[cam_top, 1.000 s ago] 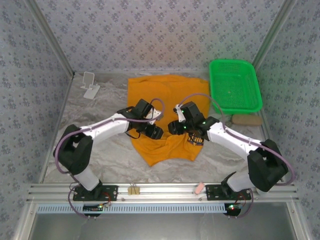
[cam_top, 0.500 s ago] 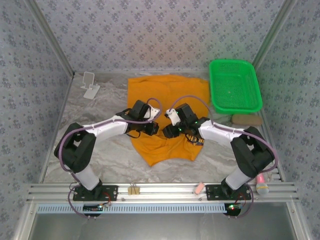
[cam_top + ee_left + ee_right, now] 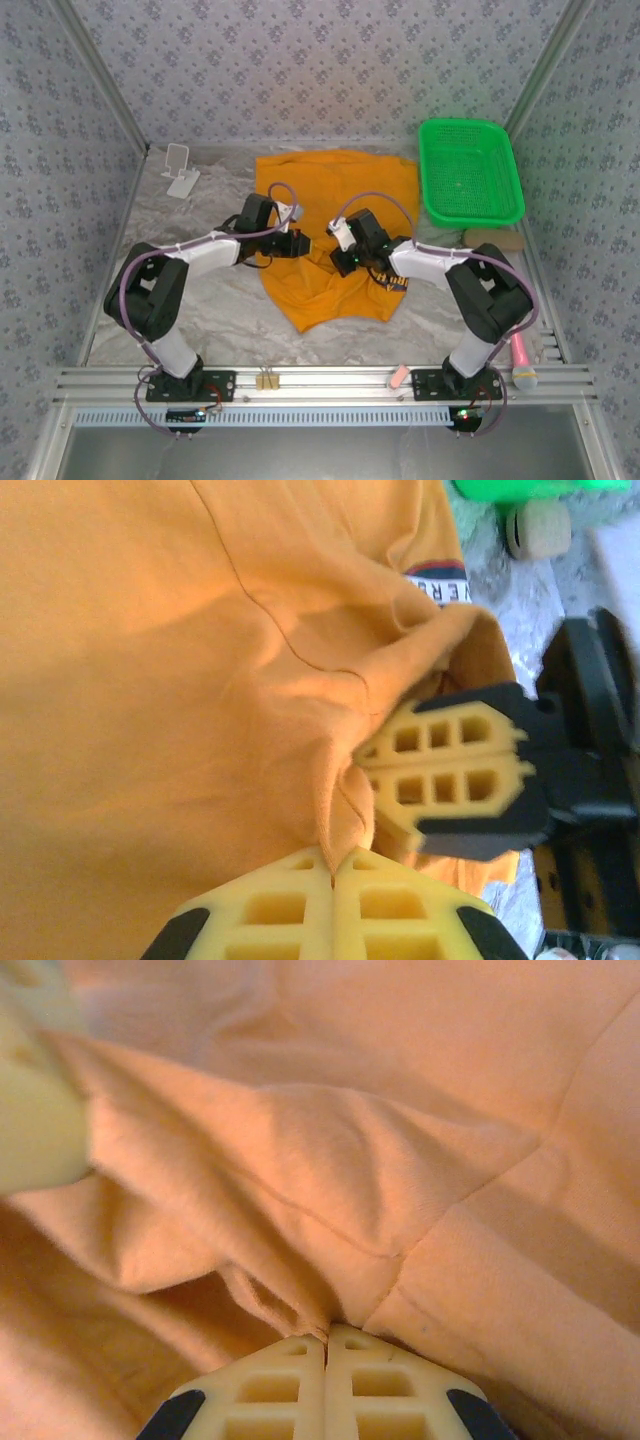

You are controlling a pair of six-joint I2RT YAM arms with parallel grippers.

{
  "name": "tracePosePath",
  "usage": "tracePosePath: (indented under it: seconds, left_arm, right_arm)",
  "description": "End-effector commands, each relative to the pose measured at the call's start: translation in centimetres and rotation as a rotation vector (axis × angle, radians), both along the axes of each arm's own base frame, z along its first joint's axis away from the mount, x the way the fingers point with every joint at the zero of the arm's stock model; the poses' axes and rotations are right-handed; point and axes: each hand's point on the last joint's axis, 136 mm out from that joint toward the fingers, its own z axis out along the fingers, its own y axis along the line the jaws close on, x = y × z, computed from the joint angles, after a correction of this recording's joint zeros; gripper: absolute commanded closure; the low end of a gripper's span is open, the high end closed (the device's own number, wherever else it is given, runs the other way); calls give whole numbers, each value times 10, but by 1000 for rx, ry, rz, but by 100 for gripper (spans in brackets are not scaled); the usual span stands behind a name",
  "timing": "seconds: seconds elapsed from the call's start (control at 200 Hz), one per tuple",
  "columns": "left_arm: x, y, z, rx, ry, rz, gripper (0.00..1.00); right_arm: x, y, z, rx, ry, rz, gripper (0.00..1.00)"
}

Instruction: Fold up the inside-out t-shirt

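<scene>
The left gripper point(image 3: 333, 865) is squeezed tight, with a little fold of the t-shirt point(image 3: 340, 185) caught between its yellow fingers. The right gripper point(image 3: 326, 1345) is squeezed tight too, and it pinches another bit of the same bunched-up fold. The two sit very close, almost nose to nose, over the middle of the shirt.

I think they grab so near each other so they can pull apart and stretch the cloth. Or they may want to lift one layer off the other, since the shirt is inside out. Around the grippers the cloth is bumpy and wrinkled.

The shirt lies on the table point(image 3: 210, 300), in the middle and a bit to the far side. Its far part is flat and its near part is crumpled into a point. Some dark lettering point(image 3: 440, 580) peeks out at the near right edge, by the right arm. A green basket point(image 3: 470, 170) sits at the far right, just beside the shirt. A small white stand point(image 3: 180, 170) is at the far left.
</scene>
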Motion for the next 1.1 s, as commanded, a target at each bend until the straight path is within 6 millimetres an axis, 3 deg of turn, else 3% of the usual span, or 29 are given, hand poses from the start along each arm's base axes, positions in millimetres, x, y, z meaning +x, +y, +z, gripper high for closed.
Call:
tracePosePath:
  seconds: [0.0,0.09,0.18,0.305,0.405,0.47,0.52,0.59,0.67,0.74,0.815,0.94,1.015,1.099]
  left_arm:
    - [15,9,-13,-7,57,87,94]
    - [25,26,-35,66,125,178,91]
    - [28,32,-52,118,151,204,86]
    - [29,35,-69,156,194,219,82]
    - [27,36,-74,162,203,218,71]
    - [24,37,-68,167,196,209,66]
    - [18,41,-59,173,187,207,62]
    - [8,44,-43,175,171,193,57]
    - [-6,51,-29,204,166,181,54]
    - [-21,52,-20,230,177,154,53]
    - [-38,43,-16,245,202,103,53]
    - [-63,4,-19,211,234,-22,52]
    - [-67,-10,-27,212,239,-43,53]
    - [-63,-12,-39,230,258,-17,56]
  right_arm:
    - [-18,5,47,63,-94,82,100]
    - [-37,1,61,70,-142,123,100]
    - [-64,1,60,69,-198,165,100]
    - [-96,2,27,-5,-225,198,100]
    - [-114,3,-2,-41,-143,223,100]
    - [-120,3,-5,-55,-144,226,84]
    - [-120,5,5,-35,-138,228,72]
    - [-117,8,26,15,-122,238,66]
    - [-99,3,48,82,-92,178,60]
    - [-80,-3,55,130,-22,112,57]
    - [-70,-1,52,162,40,95,55]
    - [-68,9,31,157,122,68,54]
    - [-70,13,18,168,162,58,54]
    - [-70,14,4,169,197,37,55]
